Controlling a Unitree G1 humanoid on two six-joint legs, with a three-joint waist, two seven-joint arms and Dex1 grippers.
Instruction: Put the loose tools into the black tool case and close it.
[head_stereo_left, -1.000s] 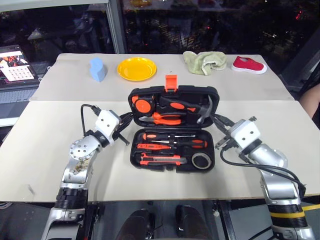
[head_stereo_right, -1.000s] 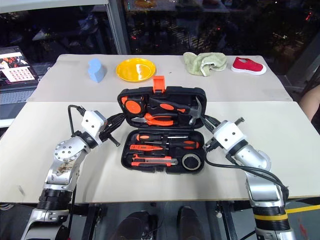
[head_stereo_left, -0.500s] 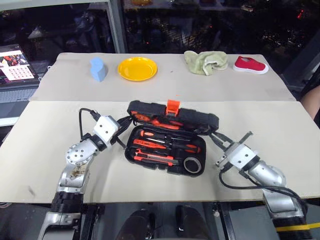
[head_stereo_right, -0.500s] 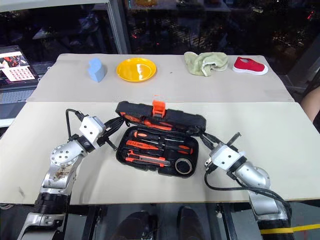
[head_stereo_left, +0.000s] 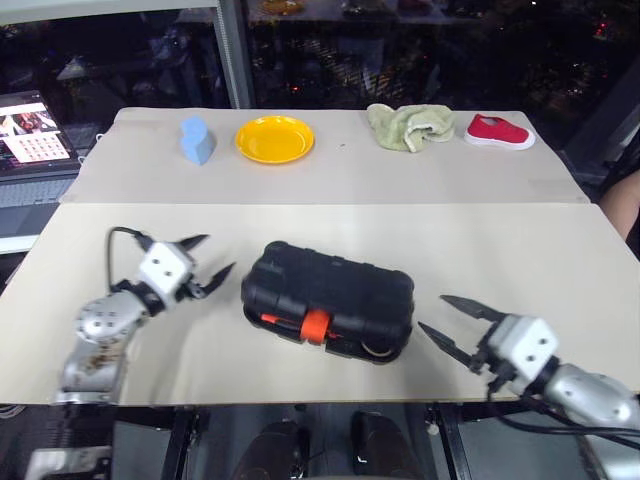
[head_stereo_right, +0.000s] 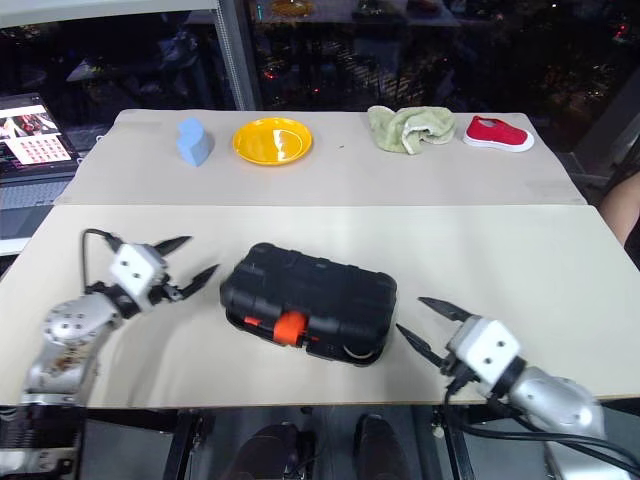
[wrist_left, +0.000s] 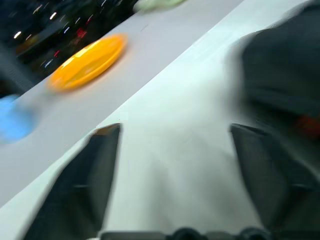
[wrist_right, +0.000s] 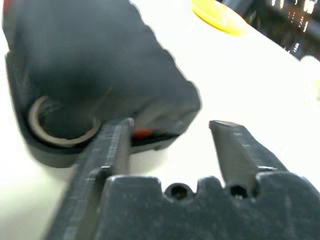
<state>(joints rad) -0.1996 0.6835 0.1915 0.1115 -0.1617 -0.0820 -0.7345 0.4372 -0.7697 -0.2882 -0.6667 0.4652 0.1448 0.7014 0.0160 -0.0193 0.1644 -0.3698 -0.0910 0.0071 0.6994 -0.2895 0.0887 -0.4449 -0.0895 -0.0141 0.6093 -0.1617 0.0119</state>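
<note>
Both grippers, left (head_stereo_left: 208, 267) and right (head_stereo_left: 448, 323), are flanking the rigid black tool case (head_stereo_left: 328, 299), jaws released; its lid is probably resting unlatched, best pressed near the orange latch (head_stereo_left: 316, 325).

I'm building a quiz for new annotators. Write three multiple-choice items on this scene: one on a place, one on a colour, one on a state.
1. Where does the yellow plate lie?
A. on the far table, beside the blue object
B. on top of the tool case
C. in the right end effector

2. What colour is the latch on the black tool case?
A. green
B. orange
C. white

3. How does the case's lid stand?
A. upright and wide open
B. taken off
C. folded down, a gap left at the front

Key: 1 A, plate and blue object lie side by side at the back. 2 B, the tab at the front edge is orange. 3 C, the grey tape roll shows through the gap.
</note>
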